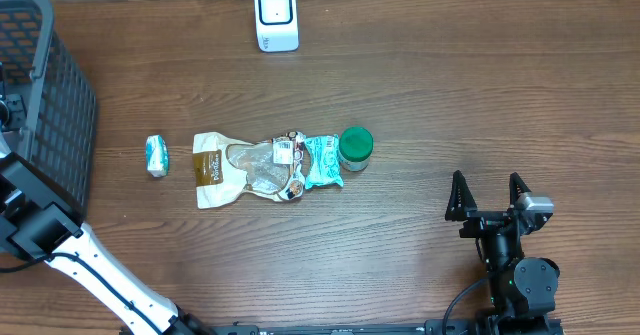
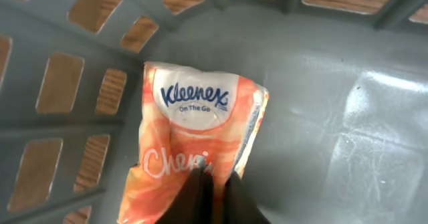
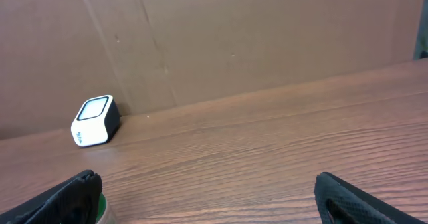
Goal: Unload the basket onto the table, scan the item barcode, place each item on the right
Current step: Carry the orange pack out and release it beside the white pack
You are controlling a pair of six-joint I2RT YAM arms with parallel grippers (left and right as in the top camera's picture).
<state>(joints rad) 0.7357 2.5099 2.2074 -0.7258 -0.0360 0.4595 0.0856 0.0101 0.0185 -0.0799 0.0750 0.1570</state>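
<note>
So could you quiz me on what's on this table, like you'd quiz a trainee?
1. True or false: the right hand is open and holds nothing.
2. Where does the Kleenex pack lie?
3. Which thing stands alone near the far edge of the table? A) white scanner B) brown pouch C) green-lidded jar

Key: 1 true; 2 inside the grey basket; 3 A.
</note>
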